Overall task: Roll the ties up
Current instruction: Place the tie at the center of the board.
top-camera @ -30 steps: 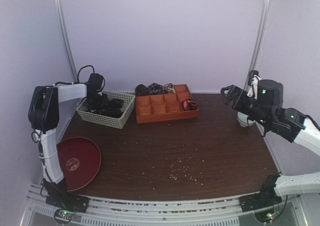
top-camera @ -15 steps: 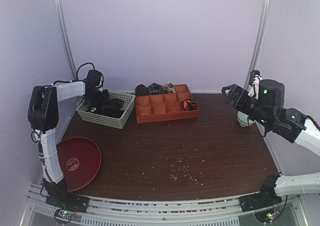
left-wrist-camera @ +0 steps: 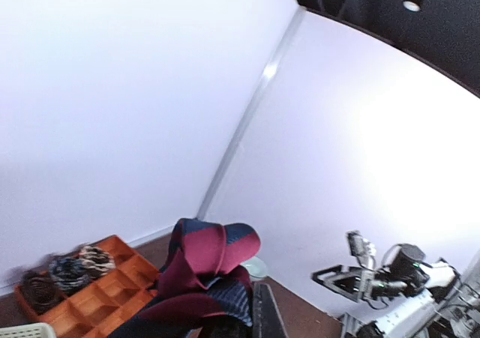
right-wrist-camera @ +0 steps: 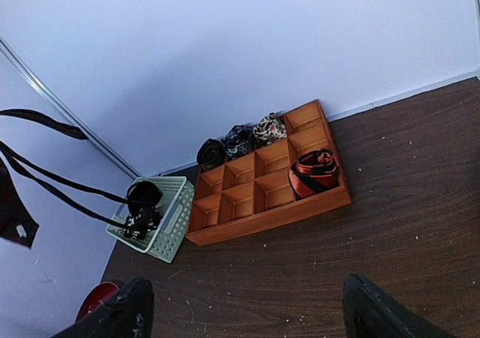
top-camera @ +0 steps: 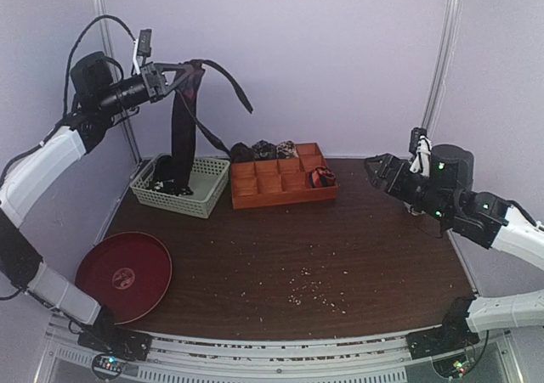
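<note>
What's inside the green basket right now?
The dark red tie hangs from the left pincer, its lower end down in the basket on a dark heap of ties. How many cannot be told: they overlap and cover the left part of the floor.

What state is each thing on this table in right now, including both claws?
basket: holds dark unrolled fabric
tray: most compartments bare
hanging tie: unrolled, dangling from high up, lower end in the basket
left gripper: shut on the hanging tie
right gripper: open, empty
red-and-black tie: coiled, in a tray compartment
three dark ties: coiled, in the tray's back row
</note>
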### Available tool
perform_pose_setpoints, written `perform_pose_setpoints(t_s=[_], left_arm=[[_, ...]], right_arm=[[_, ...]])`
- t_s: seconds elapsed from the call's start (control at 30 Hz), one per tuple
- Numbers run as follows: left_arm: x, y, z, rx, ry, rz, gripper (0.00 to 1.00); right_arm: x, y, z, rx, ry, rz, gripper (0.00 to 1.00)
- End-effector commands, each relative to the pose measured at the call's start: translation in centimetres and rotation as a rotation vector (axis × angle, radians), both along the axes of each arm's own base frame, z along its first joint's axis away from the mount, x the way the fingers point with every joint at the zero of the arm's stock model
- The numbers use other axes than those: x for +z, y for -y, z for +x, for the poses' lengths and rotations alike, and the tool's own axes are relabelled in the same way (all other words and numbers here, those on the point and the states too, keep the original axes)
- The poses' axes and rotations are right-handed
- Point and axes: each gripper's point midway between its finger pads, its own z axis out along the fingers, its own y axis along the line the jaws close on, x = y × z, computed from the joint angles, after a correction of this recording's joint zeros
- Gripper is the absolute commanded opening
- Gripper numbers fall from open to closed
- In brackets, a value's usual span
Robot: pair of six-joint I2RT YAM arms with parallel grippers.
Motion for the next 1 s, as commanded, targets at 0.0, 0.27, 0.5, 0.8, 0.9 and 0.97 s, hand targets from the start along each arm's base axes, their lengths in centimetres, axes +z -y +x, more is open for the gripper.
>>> perform_pose_setpoints(t_s=[0.0, 0.27, 0.5, 0.8, 0.9, 0.97], left_arm=[[-3.8, 5.6, -6.9, -0.29, -0.043, 0.012, 0.0], [-15.0, 13.0, -15.3, -0.472, -0.221, 0.029, 0.04], [-24.6, 14.4, -13.9, -0.359, -0.397, 0.162, 0.55], [-27.6, 4.3, -7.5, 0.233, -0.413, 0.506, 0.75], [-27.1, 2.9, -7.9, 0.24, -0.409, 0.489, 0.71], [-27.7, 1.3, -7.7, 0.277, -0.453, 0.489, 0.68]], right_arm=[[-0.5, -2.3, -0.1, 0.078, 0.02, 0.008, 0.88], [-4.7, -7.7, -2.3, 0.209, -0.051, -0.004, 0.85], [-11.0, -9.3, -3.5, 0.203, -0.209, -0.043, 0.8], [-14.9, -16.2, -4.7, 0.284, -0.253, -0.221, 0.69], [-15.7, -19.9, -4.4, 0.336, -0.258, -0.214, 0.67], [-17.0, -22.4, -4.3, 0.374, -0.252, -0.241, 0.67]])
